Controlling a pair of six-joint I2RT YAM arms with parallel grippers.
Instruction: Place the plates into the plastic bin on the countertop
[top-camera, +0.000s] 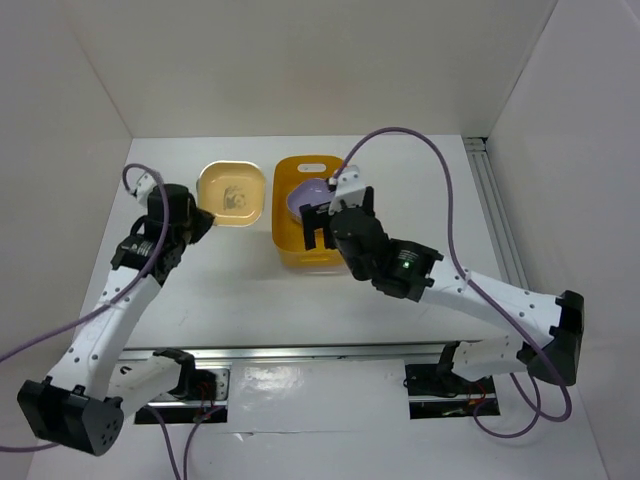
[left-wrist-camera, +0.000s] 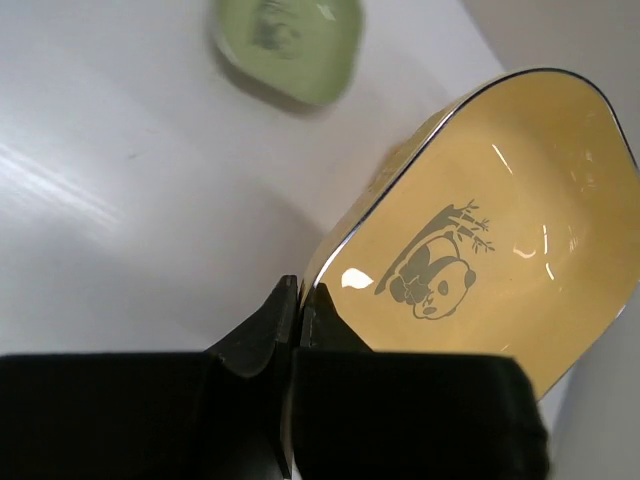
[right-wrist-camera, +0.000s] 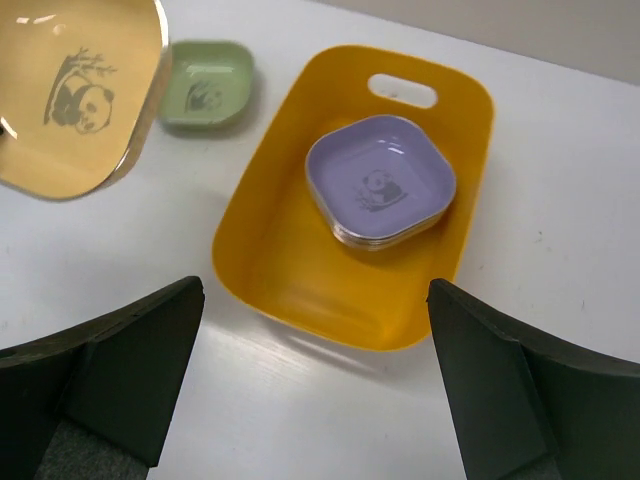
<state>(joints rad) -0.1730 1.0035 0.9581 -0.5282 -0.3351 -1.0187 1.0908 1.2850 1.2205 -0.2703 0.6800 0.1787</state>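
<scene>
Left jaws pinch the rim of a glossy yellow panda-print plate (left-wrist-camera: 520, 180); right jaws gape.

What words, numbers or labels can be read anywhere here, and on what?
None: no words, numbers or brand marks can be read in any view.
The yellow plate, lavender plate and green plate carry only a panda picture, no lettering.
The plastic bin is plain.
</scene>
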